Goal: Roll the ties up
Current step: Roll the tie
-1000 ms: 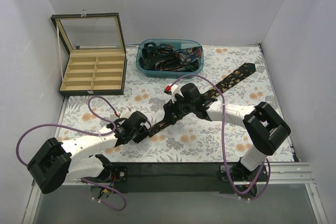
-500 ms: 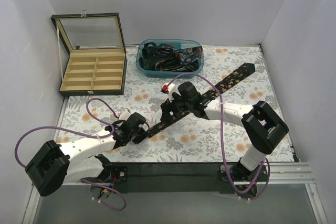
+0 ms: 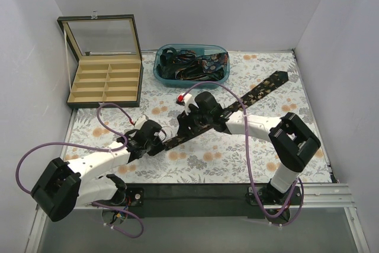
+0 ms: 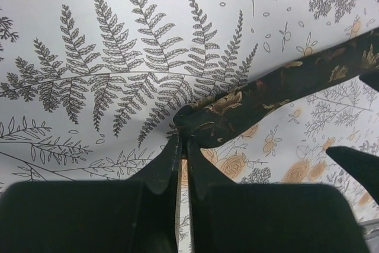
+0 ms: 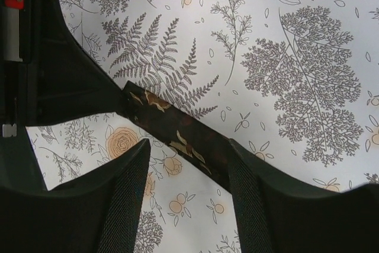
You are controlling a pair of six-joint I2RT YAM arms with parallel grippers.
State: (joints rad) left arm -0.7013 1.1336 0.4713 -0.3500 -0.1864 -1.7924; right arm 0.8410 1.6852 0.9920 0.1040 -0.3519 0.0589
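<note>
Tie (image 3: 263,89) lies diagonally on floral cloth (image 3: 237,158), its narrow end clenched in the left gripper (image 4: 182,141). Right gripper (image 5: 186,146) spread, straddling it. Blue tub (image 3: 157,74) holds tangled ties (image 3: 189,66) (count unclear). Divided box (image 3: 104,103) stands lid-up.

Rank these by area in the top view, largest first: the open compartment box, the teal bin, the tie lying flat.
1. Open dark wooden box with tan compartments and glass lid.
2. Teal plastic bin.
3. Dark gold-speckled tie laid flat: longest, but narrow.
</note>
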